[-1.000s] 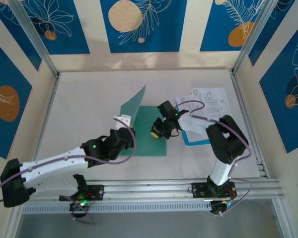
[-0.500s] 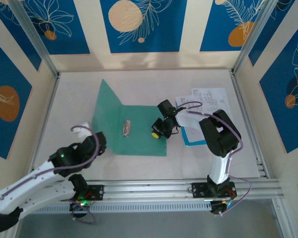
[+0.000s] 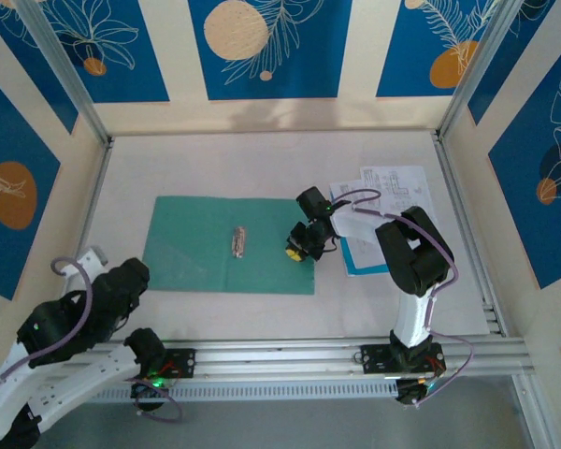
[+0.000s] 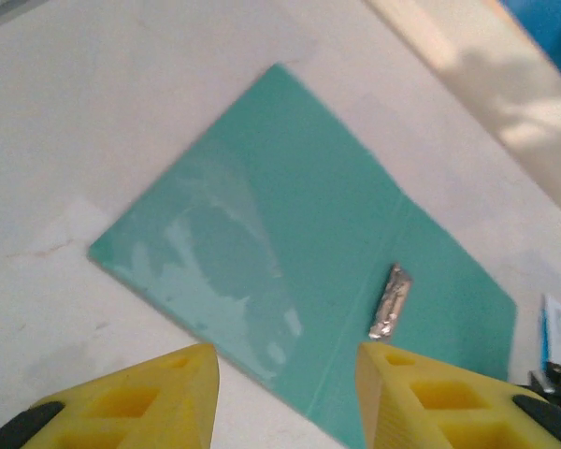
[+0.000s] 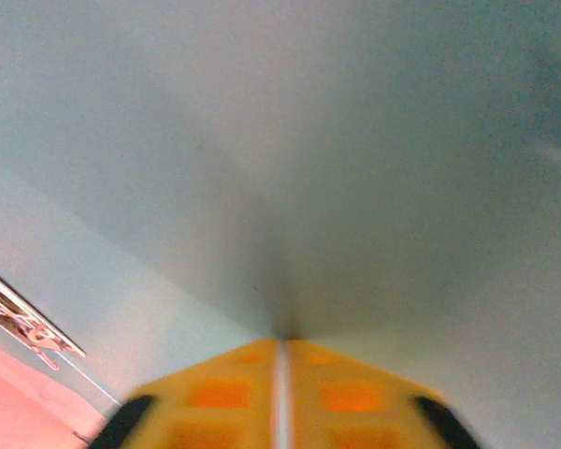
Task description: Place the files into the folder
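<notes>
Both covers of the folder [image 3: 196,245] now lie flat; left hand [image 4: 286,374] wide, right hand [image 5: 280,354] narrow.

The table [image 3: 262,159] is pale and flat. Behind the table stands a wall [image 3: 299,56] with blue panels, white leaves and orange circles. A silver metal rail [image 3: 290,355] runs along the table's near edge.
</notes>
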